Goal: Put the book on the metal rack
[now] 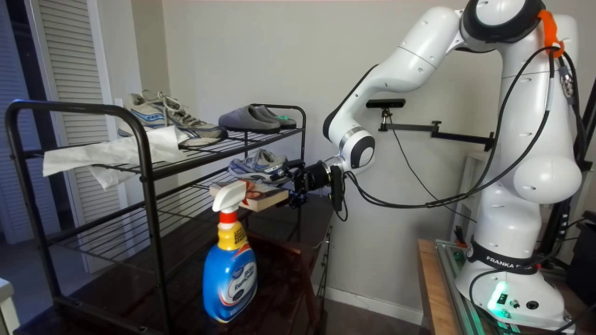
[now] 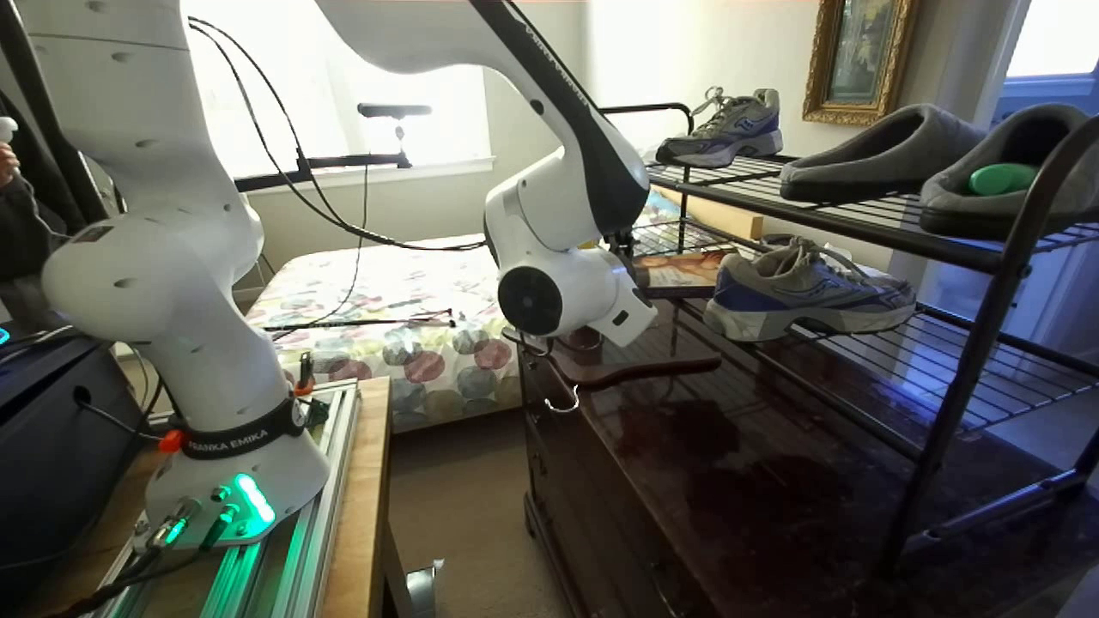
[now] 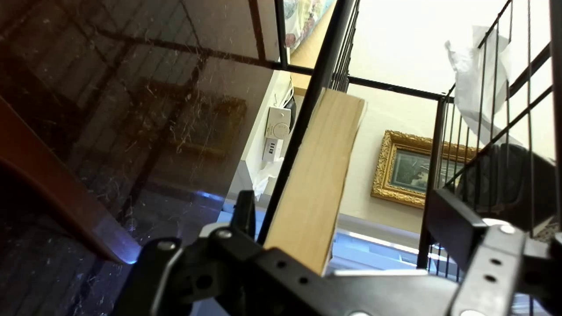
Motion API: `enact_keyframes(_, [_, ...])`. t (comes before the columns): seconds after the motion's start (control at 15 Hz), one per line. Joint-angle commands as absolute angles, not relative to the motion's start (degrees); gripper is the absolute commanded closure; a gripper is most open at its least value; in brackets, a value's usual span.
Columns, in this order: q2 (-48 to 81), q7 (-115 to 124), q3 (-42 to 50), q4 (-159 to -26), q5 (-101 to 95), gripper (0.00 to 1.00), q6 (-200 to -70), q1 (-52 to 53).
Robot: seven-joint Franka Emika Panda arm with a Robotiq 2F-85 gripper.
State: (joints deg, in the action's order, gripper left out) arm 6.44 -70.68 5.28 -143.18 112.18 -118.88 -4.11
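Book [image 1: 267, 200], at the metal rack [image 1: 154, 228]: partly hidden behind the spray bottle [image 1: 230, 274] in an exterior view.
Gripper [image 3: 344, 206], at the metal rack: cut off by the wrist view's lower edge.
Arm [image 2: 549, 210]: cut off by the upper edge in both exterior views.
Green item [image 2: 1003, 178], on the metal rack: inside a slipper [image 2: 970, 225]; too small to identify.
Gold-framed painting [image 2: 859, 51], beyond the metal rack: cut off by an exterior view's upper edge.
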Motion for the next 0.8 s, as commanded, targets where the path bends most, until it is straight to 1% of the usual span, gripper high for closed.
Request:
enact_keyframes(0.0, [9.5,-73.3,4.8,-140.8,115.6,0.0,-119.8,-3.0])
enact_keyframes(0.53, [10.0,-74.6,5.4,-139.5,119.2,0.0,-118.7,-2.9])
enact_keyframes(0.6, [9.9,-74.7,5.5,-139.5,119.6,0.02,-118.6,-3.0])
enact_keyframes(0.67, [9.7,-74.8,5.6,-139.4,119.6,0.26,-118.7,-3.1])
enact_keyframes(0.73, [9.6,-74.8,5.7,-139.4,119.6,0.26,-118.7,-3.2])
